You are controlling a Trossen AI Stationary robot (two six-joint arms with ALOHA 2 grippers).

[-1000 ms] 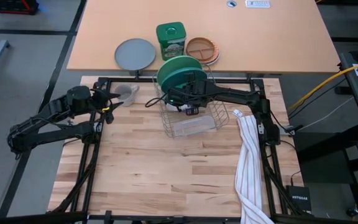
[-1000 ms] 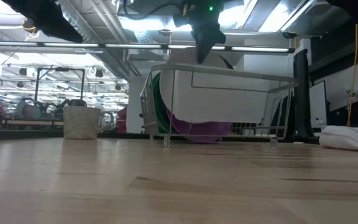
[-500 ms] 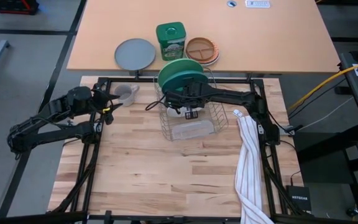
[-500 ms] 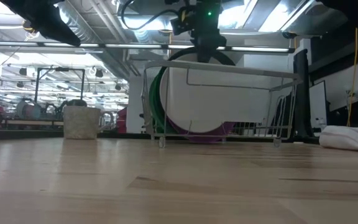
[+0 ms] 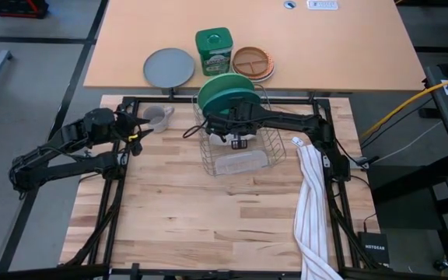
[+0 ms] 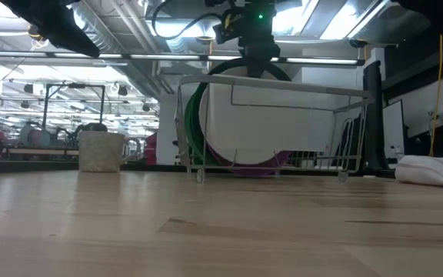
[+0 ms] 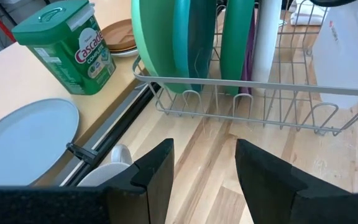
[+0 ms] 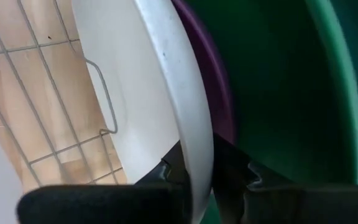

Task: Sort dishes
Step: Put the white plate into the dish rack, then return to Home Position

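Nearest the table's front edge lies a white striped cloth (image 5: 311, 204), running along the right side of the butcher-block table (image 5: 208, 210). Beyond it, toward the back of the table, stands a wire dish rack (image 5: 239, 148). Upright in its slots are a white plate (image 8: 160, 99), a purple plate (image 8: 219, 93) just behind it and several green and teal plates (image 7: 191, 43) at the rack's far end.

The right gripper (image 5: 239, 137) sits over the rack with its fingers (image 8: 232, 171) clamped on the upper rim of the white plate, one on each face. The plate is smooth and glossy, standing on edge in the rack.

The left gripper (image 7: 204, 180) hangs at the table's left rear corner, fingers apart and holding nothing. Just below it sits a small grey mug (image 5: 157, 118) on the table.

On the tan bench behind are a flat grey plate (image 5: 169, 67), a green detergent tub (image 5: 213, 49) and a brown orange-rimmed plate (image 5: 253, 62).

The low view shows the white plate (image 6: 244, 127) filling most of the rack's height, with purple showing at its lower edge; the high view hides this under the arm. Only the right wrist view shows the grip on the rim. The left wrist view most clearly separates the green plates by shade.
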